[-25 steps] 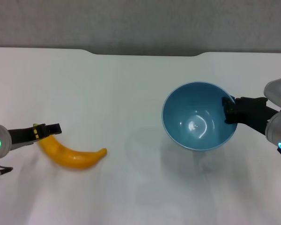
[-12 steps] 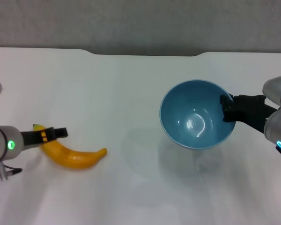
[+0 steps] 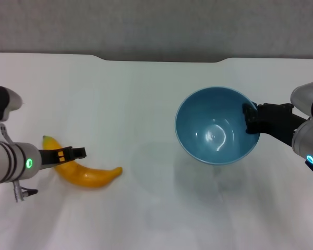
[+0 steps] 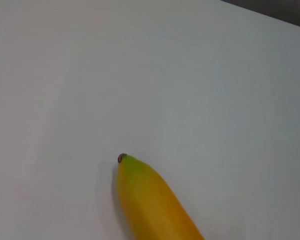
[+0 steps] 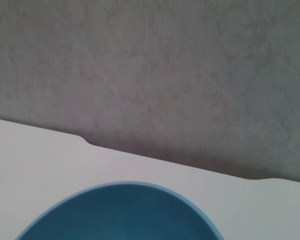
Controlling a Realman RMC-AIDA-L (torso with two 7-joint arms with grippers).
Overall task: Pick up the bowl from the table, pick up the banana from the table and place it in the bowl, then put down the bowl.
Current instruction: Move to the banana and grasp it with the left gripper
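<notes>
The light-blue bowl [image 3: 214,127] hangs tilted a little above the white table [image 3: 141,99], with its shadow on the tabletop beneath it. My right gripper [image 3: 249,119] is shut on the bowl's right rim. The bowl's rim also shows in the right wrist view [image 5: 120,210]. The yellow-orange banana [image 3: 91,176] lies on the table at the left. My left gripper [image 3: 75,153] reaches over the banana's left half, close above it. The left wrist view shows the banana's greenish, dark-tipped end [image 4: 140,185] resting on the table.
The table's far edge has a shallow notch [image 3: 161,59], with a grey wall behind it. Bare tabletop lies between the banana and the bowl.
My left gripper has moved rightward along the banana, and the banana has shifted slightly. The bowl has drifted a little to the left in the right gripper.
</notes>
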